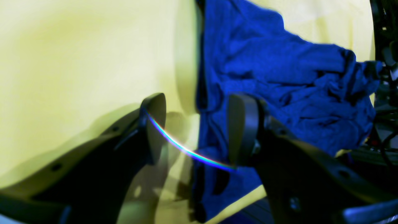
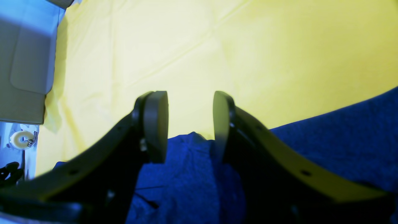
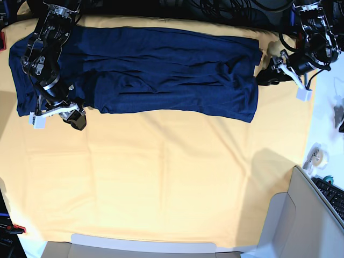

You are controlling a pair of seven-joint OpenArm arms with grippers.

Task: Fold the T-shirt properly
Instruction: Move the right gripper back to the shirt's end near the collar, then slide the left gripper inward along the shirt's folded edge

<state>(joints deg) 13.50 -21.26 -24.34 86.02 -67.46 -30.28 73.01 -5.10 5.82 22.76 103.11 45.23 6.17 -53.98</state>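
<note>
The dark navy T-shirt [image 3: 161,70] lies spread out flat across the far part of the yellow-orange cloth [image 3: 161,177]. My right gripper [image 3: 75,119] hovers at the shirt's near left edge. In its wrist view the right gripper [image 2: 189,121] is open, pads apart, and a bump of the T-shirt [image 2: 186,174] shows low in the gap. My left gripper [image 3: 267,75] is at the shirt's right edge. The left wrist view shows the left gripper [image 1: 197,107] part open, straddling the edge of the wrinkled T-shirt [image 1: 279,77], gripping nothing.
A grey box [image 3: 293,215] stands at the near right corner, also seen as the grey box [image 2: 28,62]. A tape roll [image 3: 317,156] and a keyboard [image 3: 330,191] lie to the right of the cloth. Cables [image 3: 226,11] run along the far edge.
</note>
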